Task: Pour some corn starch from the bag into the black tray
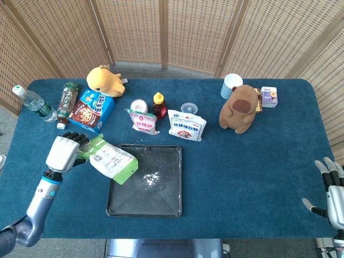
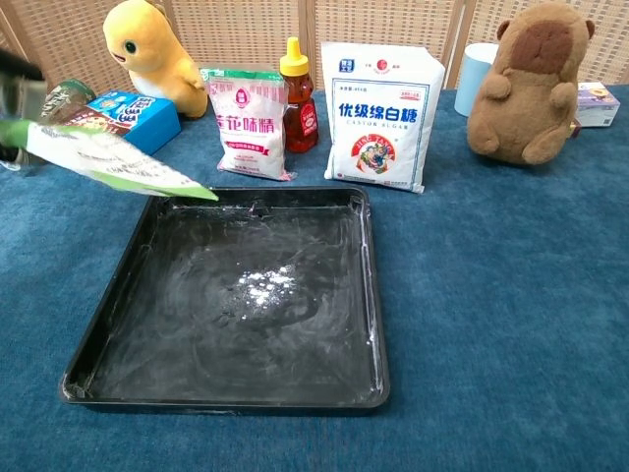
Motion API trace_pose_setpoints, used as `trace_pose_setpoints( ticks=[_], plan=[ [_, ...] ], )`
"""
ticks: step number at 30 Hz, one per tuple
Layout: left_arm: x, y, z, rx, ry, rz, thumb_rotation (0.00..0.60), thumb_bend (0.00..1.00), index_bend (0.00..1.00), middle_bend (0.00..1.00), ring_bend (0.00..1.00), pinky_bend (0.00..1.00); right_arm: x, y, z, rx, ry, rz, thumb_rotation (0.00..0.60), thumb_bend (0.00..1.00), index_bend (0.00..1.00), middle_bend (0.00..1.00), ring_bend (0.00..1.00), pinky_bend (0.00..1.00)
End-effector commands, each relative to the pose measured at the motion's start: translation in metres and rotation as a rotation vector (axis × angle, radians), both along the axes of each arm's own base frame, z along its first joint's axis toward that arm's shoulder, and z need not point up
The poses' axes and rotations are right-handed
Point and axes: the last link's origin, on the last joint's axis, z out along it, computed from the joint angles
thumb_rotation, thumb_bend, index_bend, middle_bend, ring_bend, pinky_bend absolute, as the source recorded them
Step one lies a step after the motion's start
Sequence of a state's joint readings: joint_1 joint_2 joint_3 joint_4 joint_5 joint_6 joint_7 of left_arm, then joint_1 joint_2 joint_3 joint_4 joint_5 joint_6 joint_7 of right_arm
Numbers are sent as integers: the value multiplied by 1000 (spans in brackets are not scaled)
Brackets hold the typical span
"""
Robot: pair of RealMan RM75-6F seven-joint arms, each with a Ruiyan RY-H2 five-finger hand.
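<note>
My left hand [image 1: 64, 153] grips the green and white corn starch bag [image 1: 110, 159] by its upper end, left of the black tray [image 1: 166, 204]. The bag lies nearly level, its far end over the tray's left rim. In the chest view the bag [image 2: 103, 157] shows almost edge-on above the tray's [image 2: 373, 295] back left corner. A small heap of white powder [image 2: 263, 284] sits near the tray's middle, with white smears around it. My right hand [image 1: 333, 191] is at the table's right front edge, fingers spread, holding nothing.
Behind the tray stand a small white packet [image 1: 142, 121], a honey bottle [image 1: 158, 105] and a white sugar bag [image 1: 186, 125]. A brown plush [image 1: 239, 109] and cup [image 1: 231, 86] are back right. A blue box [image 1: 91, 110], yellow plush [image 1: 106, 80] and bottles [image 1: 35, 105] are back left.
</note>
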State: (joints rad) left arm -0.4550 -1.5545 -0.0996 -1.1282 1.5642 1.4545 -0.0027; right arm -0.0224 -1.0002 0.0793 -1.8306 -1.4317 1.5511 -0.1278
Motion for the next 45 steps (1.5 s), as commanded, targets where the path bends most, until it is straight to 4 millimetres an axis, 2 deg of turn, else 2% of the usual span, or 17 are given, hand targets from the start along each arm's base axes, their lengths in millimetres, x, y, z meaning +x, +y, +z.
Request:
trace_pose_setpoints(
  ticks=[1,4,5,7,8,9,10,11,21,26,31,35,39,41,45],
  plan=[
    [-16,-2,-15,-6,-79,101,600,187,687,612,580,610,0,0,0,0,1,-2,600,78,109,4,0,0],
    [-22,-4,-22,-27,-92,135,600,182,686,605,571,593,-1,-1,0,2,2,-2,600,79,108,4,0,0],
    [-26,-7,-27,-74,-98,159,600,170,661,536,500,545,-1,-1,-1,3,2,-2,600,79,108,4,0,0],
    [-30,-10,-31,-164,-101,190,600,120,461,270,244,393,0,0,-1,3,2,-1,600,78,108,4,0,0],
    [-30,-11,-30,-179,-105,195,600,84,266,106,94,296,0,0,-1,2,3,-1,600,78,108,4,0,0],
    [-28,-12,-29,-182,-115,189,600,57,107,19,16,232,0,0,-1,2,3,-1,600,78,109,4,0,0],
    [-27,-14,-28,-184,-124,182,600,41,22,0,0,202,0,0,0,2,2,-1,600,78,109,4,0,0],
    [-27,-16,-27,-189,-134,179,600,35,3,0,0,196,0,0,0,1,2,-1,600,78,109,4,0,0],
    [-26,-34,-17,-223,-153,174,600,4,0,0,0,163,0,0,-2,6,5,0,600,78,109,4,0,0],
    [-23,-55,-7,-232,-111,155,600,0,0,0,0,154,0,-1,-1,6,4,-3,600,79,108,4,0,0],
    [-20,-76,10,-238,-50,159,600,0,0,0,0,142,1,0,-1,7,2,0,600,78,109,4,0,0],
    [-22,-82,27,-188,-24,154,600,0,0,0,0,142,1,0,-1,7,3,1,600,78,109,4,0,0],
    [-31,-85,43,-130,2,175,600,0,0,0,0,142,1,0,-1,6,1,4,600,78,109,4,0,0],
    [-43,-88,59,-64,32,201,600,0,0,0,0,142,2,1,1,0,0,6,600,78,108,4,0,0],
    [-60,-88,75,21,55,230,600,1,0,0,0,142,3,1,2,-6,1,11,600,79,108,4,0,0]
  ],
)
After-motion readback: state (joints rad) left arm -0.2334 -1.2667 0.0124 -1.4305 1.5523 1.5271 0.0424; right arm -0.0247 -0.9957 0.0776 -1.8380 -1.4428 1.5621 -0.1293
